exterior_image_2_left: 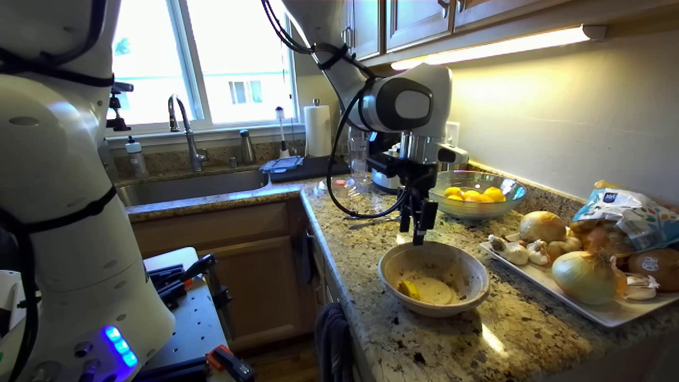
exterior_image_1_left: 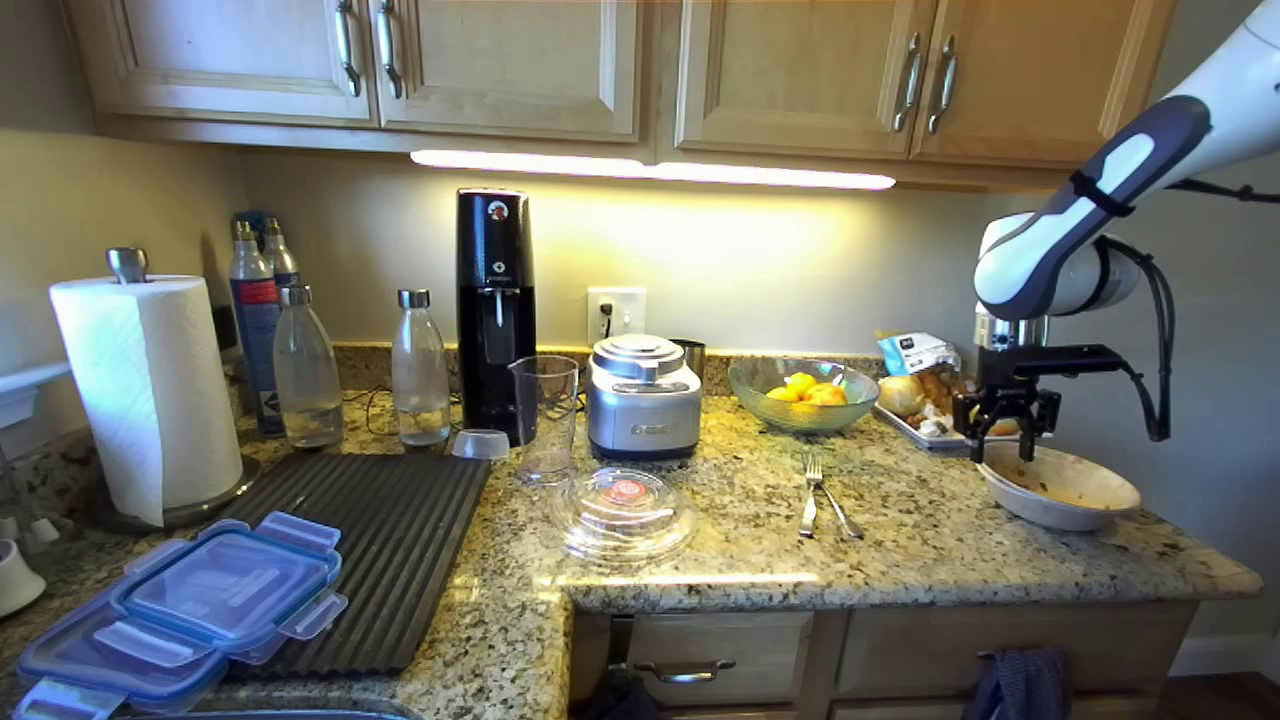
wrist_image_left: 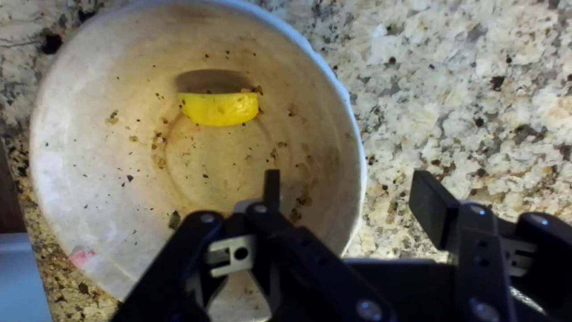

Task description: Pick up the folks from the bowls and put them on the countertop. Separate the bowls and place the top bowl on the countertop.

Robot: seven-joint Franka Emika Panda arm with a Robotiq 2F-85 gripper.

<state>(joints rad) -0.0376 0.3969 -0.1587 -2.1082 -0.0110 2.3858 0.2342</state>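
The pale bowl (exterior_image_1_left: 1050, 515) stands upright on the granite countertop (exterior_image_1_left: 740, 525). It also shows in an exterior view (exterior_image_2_left: 461, 305) and the wrist view (wrist_image_left: 103, 174). It holds food crumbs and a yellow wedge (wrist_image_left: 219, 109). I cannot tell whether another bowl is nested beneath it. Two forks (exterior_image_1_left: 809, 505) lie close together on the countertop, away from the bowl; tines show clearly on one. My gripper (exterior_image_1_left: 1003, 452), also seen in an exterior view (exterior_image_2_left: 415, 233), is open and empty at the bowl's rim. In the wrist view (wrist_image_left: 346, 192) one finger is over the bowl's inside, the other over the countertop.
A white tray (exterior_image_2_left: 557, 294) with onions and garlic stands beside the bowl. A glass bowl of yellow fruit (exterior_image_1_left: 803, 400) is near the wall. A clear lid (exterior_image_1_left: 625, 520) and a silver appliance (exterior_image_1_left: 645, 405) stand beyond the forks. The counter's front edge is near the bowl.
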